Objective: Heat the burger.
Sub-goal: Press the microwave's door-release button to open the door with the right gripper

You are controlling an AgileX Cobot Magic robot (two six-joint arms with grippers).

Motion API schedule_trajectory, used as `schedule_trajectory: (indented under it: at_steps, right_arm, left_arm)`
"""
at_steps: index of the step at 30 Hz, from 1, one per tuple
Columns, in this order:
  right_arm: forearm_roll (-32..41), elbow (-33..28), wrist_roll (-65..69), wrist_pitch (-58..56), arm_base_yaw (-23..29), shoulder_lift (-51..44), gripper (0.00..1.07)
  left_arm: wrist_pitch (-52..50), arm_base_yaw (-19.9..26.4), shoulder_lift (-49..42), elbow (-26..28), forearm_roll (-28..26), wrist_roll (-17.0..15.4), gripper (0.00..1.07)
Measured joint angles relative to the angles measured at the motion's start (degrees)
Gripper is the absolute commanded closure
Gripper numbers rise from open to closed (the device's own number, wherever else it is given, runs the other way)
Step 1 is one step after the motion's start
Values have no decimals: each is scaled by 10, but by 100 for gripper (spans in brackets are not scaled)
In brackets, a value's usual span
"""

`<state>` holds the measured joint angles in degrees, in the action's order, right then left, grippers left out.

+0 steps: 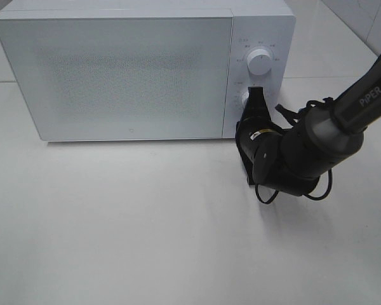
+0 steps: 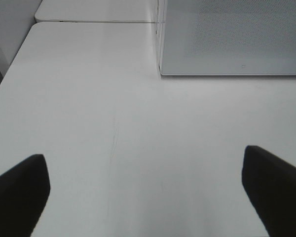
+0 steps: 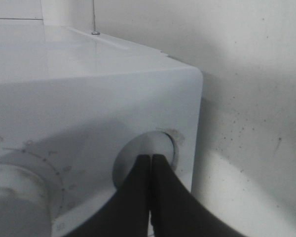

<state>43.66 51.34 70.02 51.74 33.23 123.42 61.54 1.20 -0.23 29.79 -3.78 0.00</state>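
The burger is out of view in all three views. The white microwave (image 1: 114,76) stands at the back of the table with its door closed. My right gripper (image 1: 255,95) is shut, and its fingertips (image 3: 150,160) rest against the lower knob (image 1: 245,99) of the control panel, which the right wrist view shows as a round white knob (image 3: 133,155). The upper knob (image 1: 261,61) is free. My left gripper (image 2: 148,192) is open with nothing between its fingers (image 2: 17,192). It hovers over bare table in front of the microwave's corner (image 2: 160,73).
The white table (image 1: 146,222) stretches in front of the microwave. A seam (image 2: 93,21) divides the tabletop behind the microwave's left side. The right arm (image 1: 343,114) reaches in from the right edge, cables looped under its wrist. A speckled white wall (image 3: 251,98) stands beside the microwave.
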Motion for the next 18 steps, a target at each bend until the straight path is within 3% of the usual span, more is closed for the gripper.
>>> schedule_trajectory:
  at_steps: [18]
  right_arm:
    - [25, 28, 10, 32, 1, 27, 107]
  left_arm:
    - [0, 0, 0, 0, 0, 0, 9]
